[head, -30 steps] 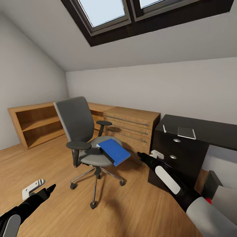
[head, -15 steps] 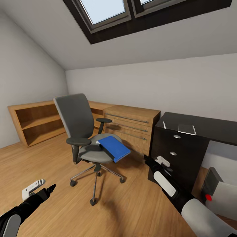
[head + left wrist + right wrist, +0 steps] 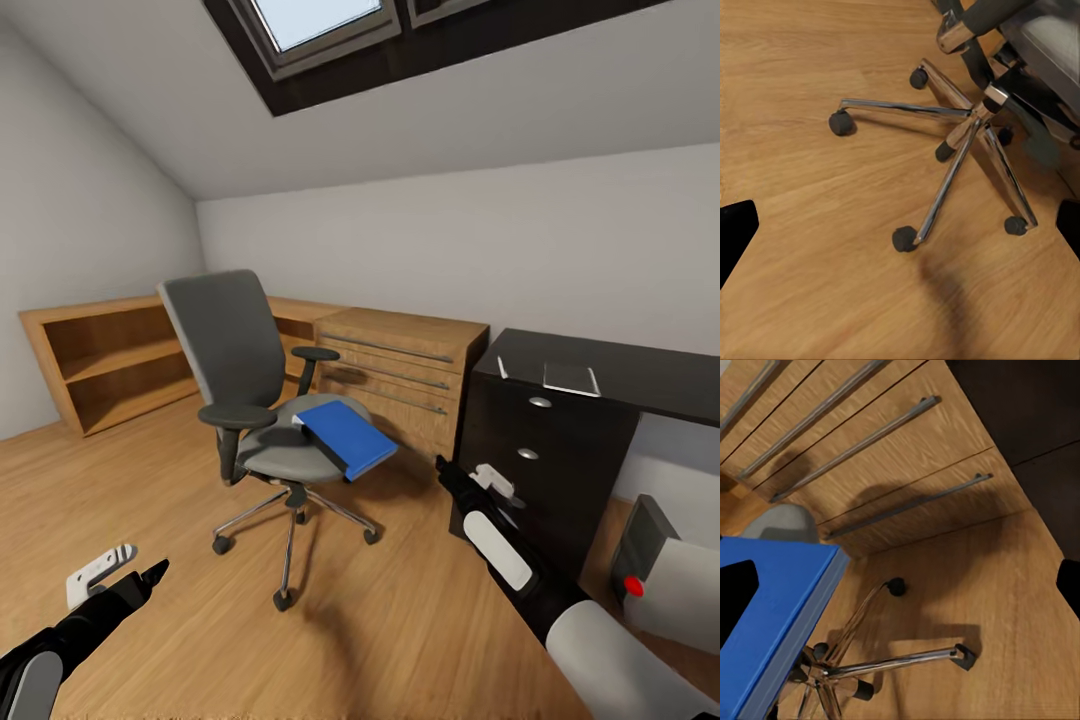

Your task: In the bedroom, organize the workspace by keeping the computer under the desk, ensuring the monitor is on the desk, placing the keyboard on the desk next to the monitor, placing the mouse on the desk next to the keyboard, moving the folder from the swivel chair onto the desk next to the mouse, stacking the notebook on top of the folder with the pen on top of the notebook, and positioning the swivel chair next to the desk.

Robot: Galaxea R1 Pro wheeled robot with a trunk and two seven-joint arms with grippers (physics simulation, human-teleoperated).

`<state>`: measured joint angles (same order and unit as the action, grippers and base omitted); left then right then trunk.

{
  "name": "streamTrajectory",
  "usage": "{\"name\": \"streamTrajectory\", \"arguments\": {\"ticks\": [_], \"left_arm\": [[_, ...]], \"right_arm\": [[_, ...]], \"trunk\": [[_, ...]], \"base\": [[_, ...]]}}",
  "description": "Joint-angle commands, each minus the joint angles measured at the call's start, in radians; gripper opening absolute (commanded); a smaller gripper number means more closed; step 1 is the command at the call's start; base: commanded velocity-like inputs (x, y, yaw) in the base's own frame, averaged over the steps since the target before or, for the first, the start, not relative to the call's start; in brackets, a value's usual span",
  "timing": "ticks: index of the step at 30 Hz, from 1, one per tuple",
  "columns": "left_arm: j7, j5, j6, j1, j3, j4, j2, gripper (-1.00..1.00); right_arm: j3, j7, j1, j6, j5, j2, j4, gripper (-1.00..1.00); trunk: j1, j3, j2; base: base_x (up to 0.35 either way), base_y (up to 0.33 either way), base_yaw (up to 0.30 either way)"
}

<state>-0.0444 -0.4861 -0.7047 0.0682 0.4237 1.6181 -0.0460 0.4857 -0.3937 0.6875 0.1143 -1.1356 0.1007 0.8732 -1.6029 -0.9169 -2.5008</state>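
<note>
flat blue folder [image 3: 347,440] on grey upholstered swivel chair [image 3: 262,400] | end effectors' opening: cannot tell

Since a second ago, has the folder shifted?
No. The folder lies on the swivel chair seat as before, same corner overhanging toward the wooden drawer chest; only the camera moved.

The swivel chair [image 3: 262,400] has matt grey cloth upholstery, black plastic armrests and a shiny chrome metal base. The floor [image 3: 350,620] and drawer chest [image 3: 405,375] look like smooth light wood. The black surface [image 3: 640,375] is glossy; the folder [image 3: 350,438] smooth blue.
</note>
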Motion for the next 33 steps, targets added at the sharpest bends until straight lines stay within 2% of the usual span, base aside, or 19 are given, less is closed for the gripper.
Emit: {"name": "streamTrajectory", "arguments": {"ticks": [1,9,17,24,29,31,32,33], "left_arm": [[-0.005,-0.009,-0.006,0.001,0.001,0.001,0.000,1.00],[-0.005,-0.009,-0.005,0.001,0.000,0.001,0.000,1.00],[-0.006,-0.009,-0.004,0.001,0.000,0.001,0.000,1.00],[-0.006,-0.009,-0.004,0.001,0.000,0.000,0.000,1.00],[-0.006,-0.009,-0.004,0.001,-0.001,0.001,0.001,1.00],[-0.006,-0.009,-0.004,0.001,-0.001,0.001,0.001,1.00],[-0.006,-0.009,-0.004,0.001,-0.002,0.001,0.001,1.00],[-0.006,-0.009,-0.005,0.001,-0.002,0.001,0.001,1.00]], "right_arm": [[0.006,-0.005,0.001,0.009,-0.010,0.001,0.003,1.00],[-0.002,-0.005,0.001,0.012,-0.008,0.009,-0.003,1.00],[-0.009,-0.002,0.001,0.025,-0.009,0.006,-0.073,1.00],[-0.035,0.003,0.001,0.030,-0.011,0.003,-0.113,1.00],[-0.050,0.058,0.001,0.025,-0.019,0.004,-0.121,1.00],[-0.058,0.108,0.001,0.018,-0.043,0.006,-0.122,1.00],[-0.064,0.217,0.001,-0.004,-0.092,0.009,-0.124,1.00],[-0.065,0.241,0.001,-0.008,-0.100,0.010,-0.126,1.00]], "trunk": [[0.000,-0.005,-0.001],[-0.004,-0.036,-0.003],[-0.007,-0.067,-0.005],[-0.011,-0.094,-0.006],[-0.013,-0.113,-0.007],[-0.014,-0.121,-0.008],[-0.014,-0.125,-0.008],[-0.015,-0.129,-0.008]], "base": [[0.000,0.000,0.000],[0.000,0.000,0.000],[0.000,0.000,0.000],[0.000,0.000,0.000],[0.000,0.000,0.000],[0.000,0.000,0.000],[0.000,0.000,0.000],[0.000,0.000,0.000]]}}
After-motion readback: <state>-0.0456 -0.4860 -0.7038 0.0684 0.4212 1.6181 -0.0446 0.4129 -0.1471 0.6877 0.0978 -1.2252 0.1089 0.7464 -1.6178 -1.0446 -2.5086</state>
